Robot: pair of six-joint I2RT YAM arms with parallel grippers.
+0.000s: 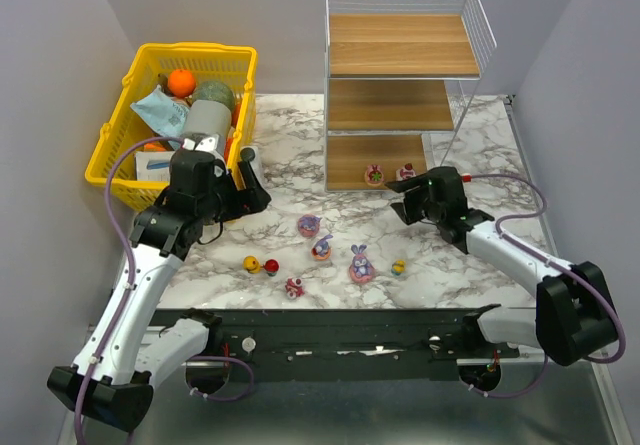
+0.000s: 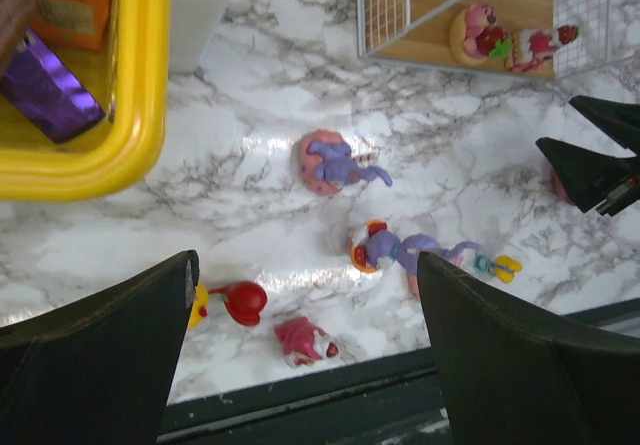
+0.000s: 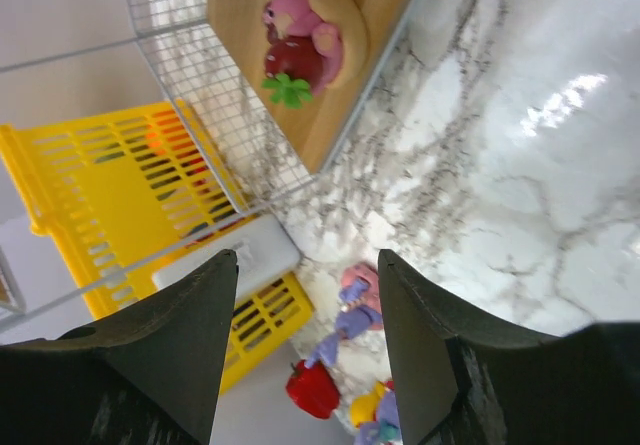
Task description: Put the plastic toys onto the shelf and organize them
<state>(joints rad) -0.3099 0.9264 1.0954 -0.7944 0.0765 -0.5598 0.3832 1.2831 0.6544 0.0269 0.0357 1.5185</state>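
Note:
The shelf [image 1: 400,60] stands at the back right. Two plastic toys [image 1: 374,174] [image 1: 406,172] stand on its bottom board; they also show in the left wrist view [image 2: 480,33] and one in the right wrist view [image 3: 300,37]. More toys lie on the marble table: a purple bunny on a pink base [image 1: 309,226] [image 2: 335,162], an orange-based one [image 1: 321,248] [image 2: 378,247], another purple bunny [image 1: 361,265], a small yellow one [image 1: 398,267], a yellow one [image 1: 252,263] and a pink-red one [image 1: 294,287] [image 2: 305,340]. My left gripper [image 1: 252,177] [image 2: 305,265] is open and empty above the toys. My right gripper [image 1: 402,203] [image 3: 308,265] is open and empty just in front of the shelf.
A yellow basket [image 1: 112,135] full of other items stands at the back left, close behind my left gripper. A red pepper-shaped item [image 1: 271,267] [image 2: 245,302] lies beside the yellow toy. The table's dark front rail [image 1: 340,320] runs just below the toys.

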